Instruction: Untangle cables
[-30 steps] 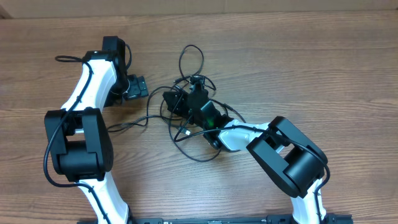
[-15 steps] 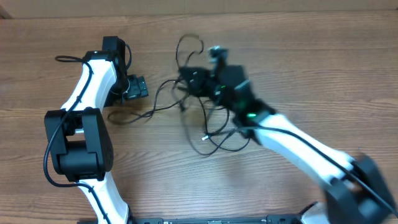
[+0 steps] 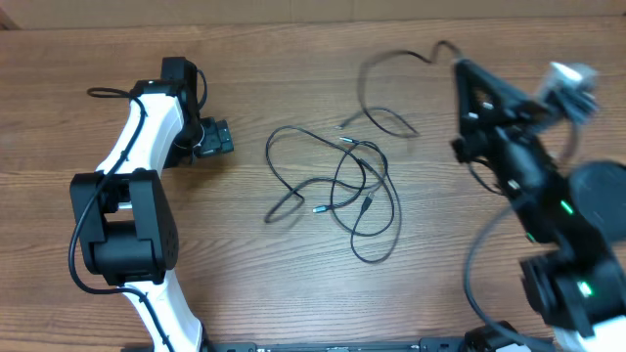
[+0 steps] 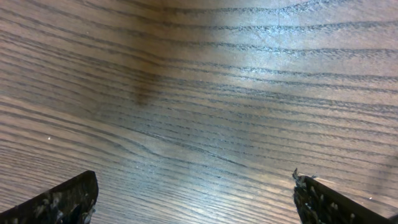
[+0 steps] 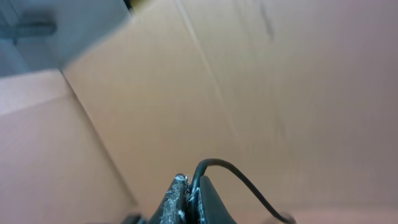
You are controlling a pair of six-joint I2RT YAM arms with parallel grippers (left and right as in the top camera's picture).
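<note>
Loops of the cables [image 3: 364, 182] are being shown in the overhead view lying loose and overlapping on the wooden table [image 3: 293, 303], between the two arms. A silver-tipped plug end [image 3: 318, 209] is being displayed inside the loops.

The right gripper [image 3: 459, 66] is being held raised at the right side of the table and is being rendered with motion blur. In the right wrist view, the right gripper [image 5: 188, 194] is being kept clenched on the held cable [image 5: 231, 167], which is being arced away from the fingertips. A brown cardboard surface [image 5: 186, 81] is being seen behind it.

The left gripper [image 3: 213, 137] is being kept low over the table at the left, well apart from the cables. In the left wrist view, the left gripper [image 4: 196, 199] is being held released, with its fingers [image 4: 68, 199] spread wide over bare wood [image 4: 199, 93] and nothing being gripped.
</note>
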